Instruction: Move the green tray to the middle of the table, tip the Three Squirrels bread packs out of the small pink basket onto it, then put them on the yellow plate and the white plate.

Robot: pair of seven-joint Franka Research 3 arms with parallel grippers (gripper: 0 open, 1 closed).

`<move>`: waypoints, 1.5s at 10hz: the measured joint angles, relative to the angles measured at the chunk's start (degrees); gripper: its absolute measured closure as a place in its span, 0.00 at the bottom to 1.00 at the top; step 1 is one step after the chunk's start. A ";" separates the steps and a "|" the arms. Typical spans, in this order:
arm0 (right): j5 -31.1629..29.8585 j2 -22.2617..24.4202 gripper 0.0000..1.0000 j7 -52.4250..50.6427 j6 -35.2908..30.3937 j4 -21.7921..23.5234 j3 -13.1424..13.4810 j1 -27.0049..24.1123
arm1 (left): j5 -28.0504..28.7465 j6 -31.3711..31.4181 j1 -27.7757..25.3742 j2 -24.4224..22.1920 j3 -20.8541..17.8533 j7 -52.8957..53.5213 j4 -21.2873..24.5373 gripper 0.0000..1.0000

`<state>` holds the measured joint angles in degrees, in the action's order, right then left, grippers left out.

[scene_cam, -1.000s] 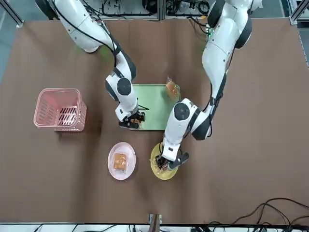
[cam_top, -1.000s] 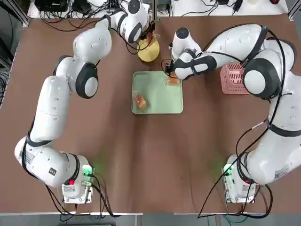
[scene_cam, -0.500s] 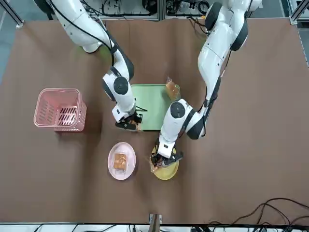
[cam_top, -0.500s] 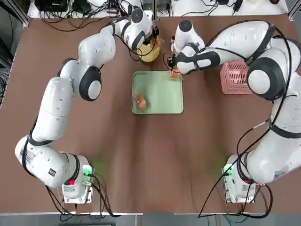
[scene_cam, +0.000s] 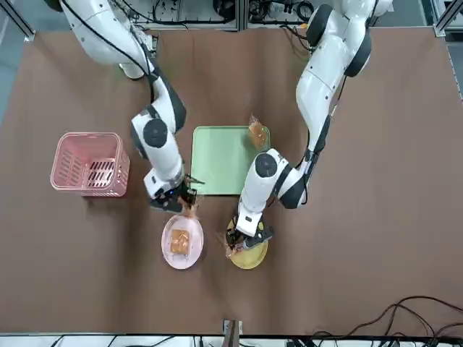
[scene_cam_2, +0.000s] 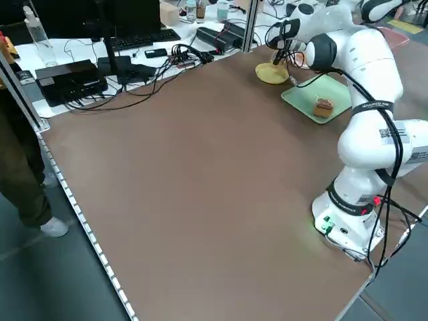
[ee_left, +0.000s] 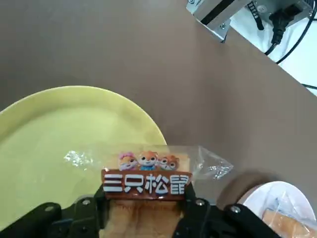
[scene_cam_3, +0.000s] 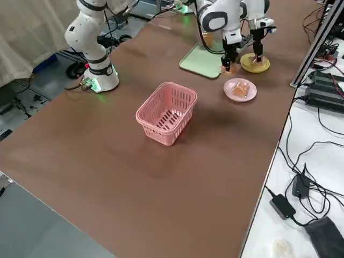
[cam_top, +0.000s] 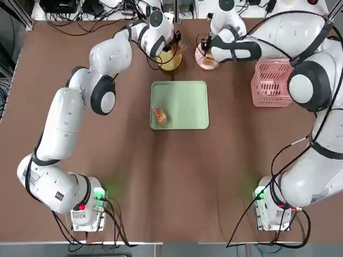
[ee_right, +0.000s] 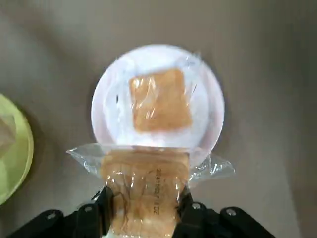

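Observation:
The green tray (cam_top: 185, 101) lies mid-table with one bread pack (cam_top: 159, 115) on it. Beyond it stand the yellow plate (cam_top: 169, 60) and the white plate (scene_cam: 181, 242); the white plate carries a bread pack (ee_right: 161, 99). My left gripper (ee_left: 145, 203) is shut on a bread pack (ee_left: 146, 182), holding it upright over the yellow plate's (ee_left: 54, 144) edge. My right gripper (ee_right: 143, 203) is shut on another bread pack (ee_right: 146, 183), just short of the white plate (ee_right: 111, 111) on the tray side. The pink basket (cam_top: 270, 83) stands upright to the right of the tray.
Cables and boxes lie on the white bench beyond the table's far edge (cam_top: 96, 13). A person's leg (scene_cam_2: 23, 180) stands beside the table at the robot's left. The two plates sit close together, so both wrists crowd the far middle.
My right gripper carried its bread pack off the tray's far right corner toward the white plate. My left gripper shifted slightly over the yellow plate with its pack.

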<state>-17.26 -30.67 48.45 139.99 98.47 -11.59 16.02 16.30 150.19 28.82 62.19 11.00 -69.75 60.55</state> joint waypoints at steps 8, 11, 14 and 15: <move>0.00 -9.49 0.51 -4.64 0.72 -13.04 4.11 -0.02 | 0.00 -0.98 -0.44 0.17 -0.03 1.03 -1.04 0.14; 0.00 -11.19 0.54 -4.99 2.72 -13.47 4.12 0.25 | -0.04 -15.05 -3.99 -4.54 4.54 2.11 -2.06 0.00; -0.02 -12.63 0.54 -5.18 3.63 -13.73 4.13 0.39 | -0.06 -27.88 -7.48 -9.85 10.96 2.69 0.44 0.00; -0.02 -12.86 0.54 -5.20 4.04 -13.84 4.17 0.38 | -0.07 -28.51 -8.08 -12.48 11.67 2.80 4.63 0.00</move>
<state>-17.28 -43.53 43.25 144.04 84.63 -7.42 16.40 16.23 121.69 20.75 49.71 22.67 -66.94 65.18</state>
